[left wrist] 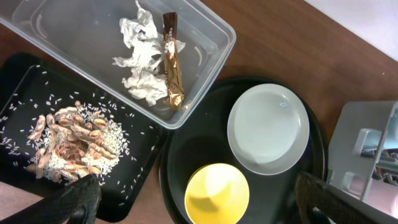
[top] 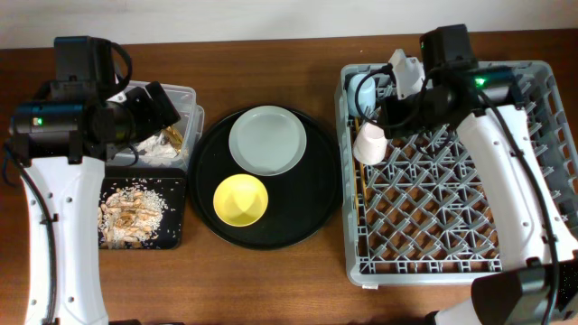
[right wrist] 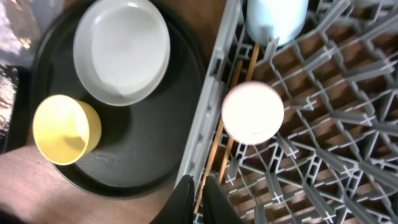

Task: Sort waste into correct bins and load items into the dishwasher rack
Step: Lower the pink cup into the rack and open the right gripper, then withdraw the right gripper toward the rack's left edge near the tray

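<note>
1. The left end effector [left wrist: 198, 183] was spread wide open and held nothing. Its dark fingers [left wrist: 74, 199] framed the bottom of the left wrist view.
2. The right end effector [right wrist: 198, 196] was closed, its two fingers nearly touching with nothing visible between them. It hung over the left wall of the dishwasher rack [top: 452, 235].
3. The clear plastic box [left wrist: 205, 56] sat at the back left of the desk [top: 271, 289]. Inside it lay the crumpled white paper [left wrist: 140, 62] with the gold-brown wrapper [left wrist: 172, 62] lying lengthwise across it. The wrapper's print was too small to read.
4. The black rectangular tray [left wrist: 18, 81] sat just in front of the box. It held the food scraps [left wrist: 71, 143], beige-brown pieces in a heap with rice-like grains scattered around them.
5. The round black tray [top: 298, 226] stood between the bins and the rack. The grey-green plate [top: 265, 140] lay on its far half and the yellow bowl [top: 240, 199] stood upright on its near half, the two just beside each other.
6. The pink cup [right wrist: 253, 112] stood among the pegs near the rack's left wall. Its base faced up.
7. The light-blue cup [right wrist: 275, 18] sat in the rack's far left corner, beyond the pink cup.
8. The wooden chopsticks [right wrist: 239, 93] lay inside the rack along its left wall, passing beside the pink cup.
9. No brand name or label could be read on any item.
</note>
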`<action>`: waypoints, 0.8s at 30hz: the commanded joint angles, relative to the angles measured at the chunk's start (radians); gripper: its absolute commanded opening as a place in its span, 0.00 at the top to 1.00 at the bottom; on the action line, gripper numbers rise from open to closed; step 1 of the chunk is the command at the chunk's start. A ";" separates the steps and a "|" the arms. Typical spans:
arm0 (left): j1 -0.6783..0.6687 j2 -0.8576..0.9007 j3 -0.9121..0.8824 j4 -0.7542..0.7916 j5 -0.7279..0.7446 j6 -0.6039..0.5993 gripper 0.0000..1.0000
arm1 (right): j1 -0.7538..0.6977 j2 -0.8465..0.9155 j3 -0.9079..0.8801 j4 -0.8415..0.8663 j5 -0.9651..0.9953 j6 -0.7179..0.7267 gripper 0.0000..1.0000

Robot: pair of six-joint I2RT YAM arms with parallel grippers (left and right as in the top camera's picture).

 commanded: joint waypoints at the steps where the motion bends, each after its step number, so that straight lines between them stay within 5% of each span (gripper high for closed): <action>1: 0.002 -0.008 0.005 0.003 0.004 0.016 0.01 | 0.010 0.031 -0.090 0.067 0.037 0.009 0.91; 7: 0.002 -0.008 0.005 0.003 0.004 0.016 0.01 | 0.008 0.079 -0.405 0.377 0.037 0.009 0.91; 10: 0.002 -0.008 0.005 0.003 0.004 0.016 0.01 | 0.008 0.074 -0.409 0.408 0.036 0.008 0.91; 16: 0.002 -0.008 0.005 0.003 0.004 0.016 0.01 | 0.024 -0.031 -0.086 0.098 -0.022 0.008 0.88; 20: 0.002 -0.008 0.005 0.003 0.004 0.016 0.01 | 0.080 -0.073 -0.051 -0.057 -0.031 0.016 0.80; 23: 0.002 -0.008 0.005 0.003 0.004 0.016 0.01 | 0.132 -0.072 -0.146 -0.099 -0.032 0.129 0.42; 24: 0.002 -0.008 0.005 0.003 0.004 0.016 0.01 | 0.145 -0.072 -0.207 -0.073 -0.032 0.208 0.02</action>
